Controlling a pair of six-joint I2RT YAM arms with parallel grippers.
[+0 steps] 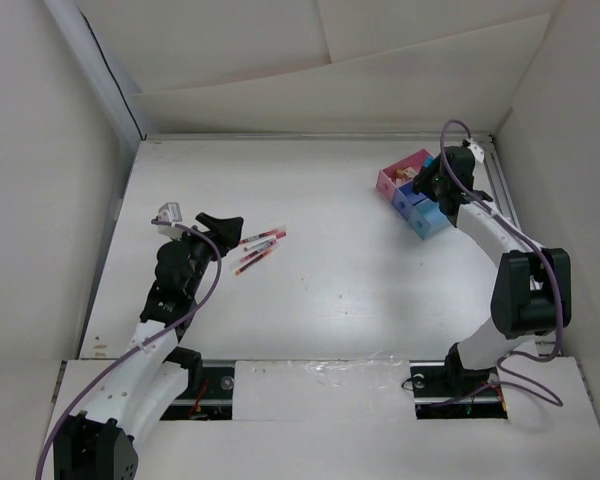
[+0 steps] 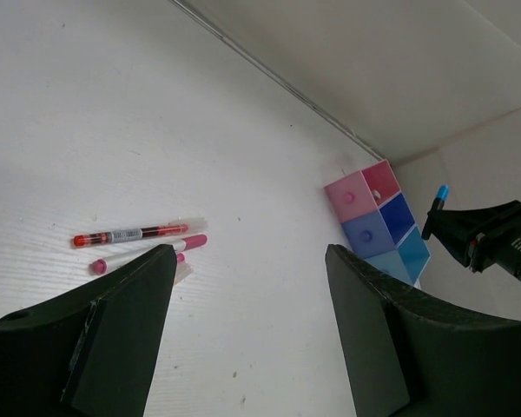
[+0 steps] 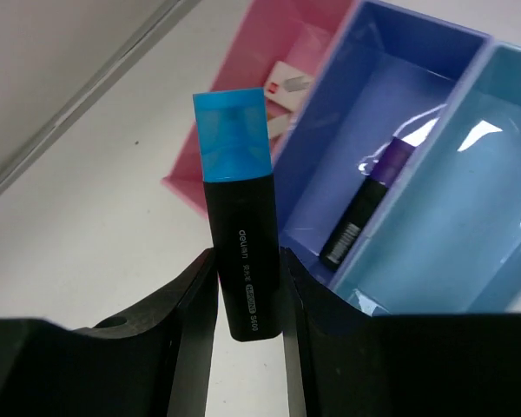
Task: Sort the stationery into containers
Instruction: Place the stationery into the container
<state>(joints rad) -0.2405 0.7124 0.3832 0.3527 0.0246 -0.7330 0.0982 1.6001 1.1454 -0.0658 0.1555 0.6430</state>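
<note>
The right claw [image 3: 247,291] pinched a blue-capped highlighter [image 3: 240,234] by the trays [image 3: 417,28] just ahead (released there, it might miss); the left claw [image 2: 250,261] gaped empty.

A white counter [image 1: 330,300] with a faint grain and a few small specks is boxed in by plain cream boards. The back board [image 1: 380,60] shows creases and a slanting seam. The left board [image 1: 40,200] and the right board [image 1: 570,120] rise at the sides. A grey metal strip [image 1: 105,80] runs down the far left corner. A flat white panel [image 1: 330,430] covers the near edge. The light is soft and even, with pale shadows.
</note>
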